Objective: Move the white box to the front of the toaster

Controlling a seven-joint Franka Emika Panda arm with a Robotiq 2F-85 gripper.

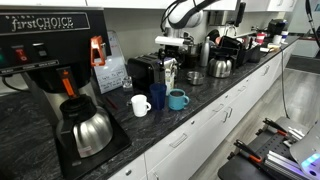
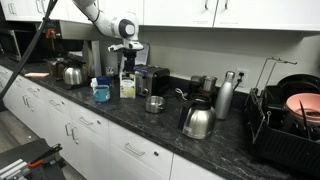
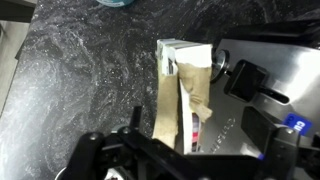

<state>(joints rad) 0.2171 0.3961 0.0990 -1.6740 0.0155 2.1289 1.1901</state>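
Wrist view puts our claw directly above the small upright white carton with dark print on its face, whose open-flapped top fills the middle of the picture. To the claw's right lies the boxy shiny silver toaster with black ends, its brushed metal face just beside the carton.

We can tell from that view that the fingers are spread, not pinching: both show wide apart near the bottom edge. In an exterior view the claw hangs over the carton, with the toaster close at its side. Elsewhere, in an exterior view, the carton stands below the claw, next to the toaster and beyond a blue ceramic mug; whether the fingers touch it is too small to read.

We judge the carton is already near the toaster's front, so the step in hand is withdrawing the open claw after the placing. To do it well, we should keep the claw vertical and centred on the carton's narrow sides, since a tall light box tips easily. We should avoid crushing the loose top flaps, keep clear of the toaster wall, and leave the carton standing on the dark speckled stone counter.
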